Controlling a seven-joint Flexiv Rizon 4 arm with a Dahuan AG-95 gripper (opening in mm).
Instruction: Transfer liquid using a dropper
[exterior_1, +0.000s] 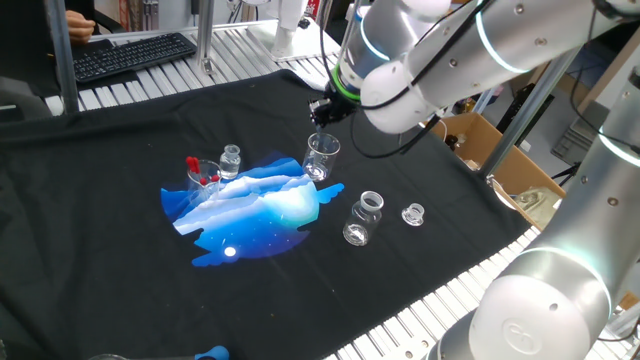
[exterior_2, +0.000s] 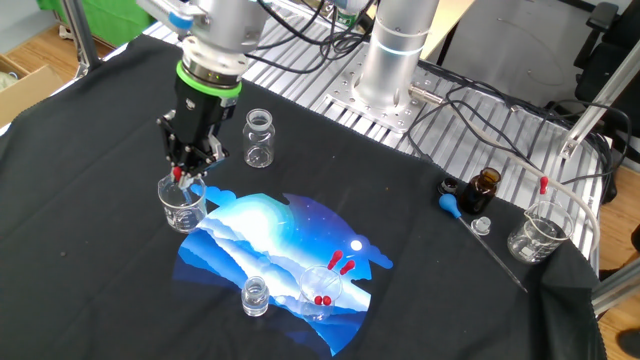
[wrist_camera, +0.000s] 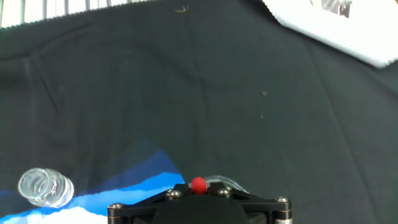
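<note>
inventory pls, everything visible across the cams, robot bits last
dropper: 1, clear tube with red bulb, pinched in the gripper, tip down in the beaker by the mat's edge
beaker under gripper: 1, clear glass, at the blue mat's corner
beaker with spare droppers: 1, clear, red bulbs inside, on the mat
small vial: 1, clear, on the mat beside that beaker
larger vial: 1, clear, upright on the black cloth
cap: 1, clear, on the cloth near the larger vial
brown bottle: 1, amber, far side of the cloth
blue bulb: 1, beside the brown bottle
far beaker: 1, clear, cloth edge
mat: 1, blue and white
keyboard: 1, black, beyond the cloth
gripper: 1, black, shut on the dropper
</note>
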